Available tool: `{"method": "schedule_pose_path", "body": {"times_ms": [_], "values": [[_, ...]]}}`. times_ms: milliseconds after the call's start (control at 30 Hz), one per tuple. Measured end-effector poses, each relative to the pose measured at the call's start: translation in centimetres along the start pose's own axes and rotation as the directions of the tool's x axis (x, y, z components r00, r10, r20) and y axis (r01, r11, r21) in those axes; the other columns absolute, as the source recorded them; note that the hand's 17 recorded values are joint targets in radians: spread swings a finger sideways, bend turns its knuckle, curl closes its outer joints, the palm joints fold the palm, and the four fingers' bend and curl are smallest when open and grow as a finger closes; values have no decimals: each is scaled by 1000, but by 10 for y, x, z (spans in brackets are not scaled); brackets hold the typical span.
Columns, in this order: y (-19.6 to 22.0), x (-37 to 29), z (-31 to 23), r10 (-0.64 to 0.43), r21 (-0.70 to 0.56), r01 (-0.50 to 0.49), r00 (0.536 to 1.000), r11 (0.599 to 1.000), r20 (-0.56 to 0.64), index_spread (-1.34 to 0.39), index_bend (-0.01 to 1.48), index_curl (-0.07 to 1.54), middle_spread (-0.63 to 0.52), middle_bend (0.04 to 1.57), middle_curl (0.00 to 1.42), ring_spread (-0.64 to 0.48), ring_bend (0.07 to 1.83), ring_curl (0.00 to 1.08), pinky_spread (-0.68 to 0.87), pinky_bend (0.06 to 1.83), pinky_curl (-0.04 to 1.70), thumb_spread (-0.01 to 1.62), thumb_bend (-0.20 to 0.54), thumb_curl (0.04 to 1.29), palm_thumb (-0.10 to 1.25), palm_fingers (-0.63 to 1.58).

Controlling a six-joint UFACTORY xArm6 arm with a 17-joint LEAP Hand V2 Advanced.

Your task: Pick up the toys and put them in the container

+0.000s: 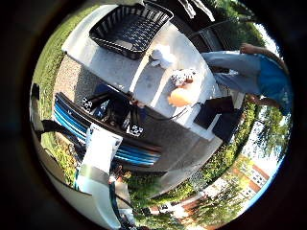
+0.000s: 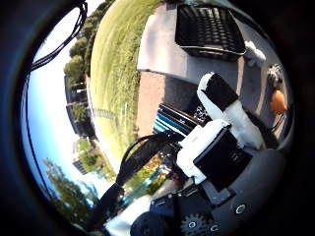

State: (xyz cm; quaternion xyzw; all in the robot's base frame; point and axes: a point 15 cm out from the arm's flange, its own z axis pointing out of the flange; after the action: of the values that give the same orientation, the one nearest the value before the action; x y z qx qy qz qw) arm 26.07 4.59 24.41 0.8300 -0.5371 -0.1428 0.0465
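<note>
A black mesh basket (image 1: 129, 28) stands empty at one end of a pale table (image 1: 110, 62). Three toys lie in a row on the table beside it: a white plush toy (image 1: 162, 56) nearest the basket, then a spotted black-and-white toy (image 1: 183, 76), then an orange toy (image 1: 182, 97). My hand (image 2: 221, 118) is well away from the table and the toys, which look small. One white and black finger (image 2: 216, 93) reaches out fairly straight with nothing in it.
A blue-and-black striped body (image 1: 110, 136) lies between the palm and the table. Two dark boxes (image 1: 220, 120) sit at the table's edge past the orange toy. Gravel (image 1: 72, 79) and grass (image 2: 118, 73) border the table.
</note>
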Motion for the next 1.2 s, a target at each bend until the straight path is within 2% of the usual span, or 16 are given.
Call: {"method": "schedule_pose_path", "body": {"times_ms": [200, 300, 400, 533, 633, 800, 933, 1100, 1200], "values": [[18, 64, -1, 147, 20, -147, 989, 989, 35, -201, 165, 335, 5, 172, 315, 269, 288, 320, 418, 365, 199, 1226, -21, 366, 769, 324], [27, 110, -3, 234, 84, -237, 971, 968, 43, -194, 165, 324, 2, 169, 315, 266, 298, 323, 416, 392, 204, 1201, -33, 368, 744, 316], [40, 162, 4, 321, 138, -326, 945, 935, 56, -192, 167, 318, 0, 168, 314, 265, 311, 326, 418, 415, 209, 1180, -34, 368, 717, 317], [69, 231, 40, 462, 129, -477, 877, 870, 131, -190, 163, 309, -4, 174, 316, 263, 320, 328, 420, 439, 211, 1163, -30, 369, 701, 309], [70, 273, 63, 512, 131, -531, 845, 837, 152, -174, 158, 299, -3, 180, 322, 264, 325, 329, 421, 459, 213, 1155, -28, 371, 694, 294], [62, 328, 116, 562, 117, -584, 808, 803, 175, -158, 155, 290, 17, 157, 317, 261, 322, 332, 417, 491, 222, 1154, -25, 374, 700, 186], [43, 376, 162, 582, 128, -603, 796, 788, 166, -158, 151, 279, 40, 154, 307, 264, 330, 332, 424, 521, 229, 1134, -28, 374, 701, 132], [16, 418, 201, 583, 149, -600, 799, 786, 144, -158, 158, 269, 59, 164, 304, 265, 345, 332, 424, 549, 234, 1116, -29, 370, 699, 113], [-11, 427, 211, 560, 160, -573, 819, 804, 124, -163, 134, 257, 72, 159, 303, 264, 366, 337, 422, 573, 241, 1107, -31, 367, 691, 77]]}}
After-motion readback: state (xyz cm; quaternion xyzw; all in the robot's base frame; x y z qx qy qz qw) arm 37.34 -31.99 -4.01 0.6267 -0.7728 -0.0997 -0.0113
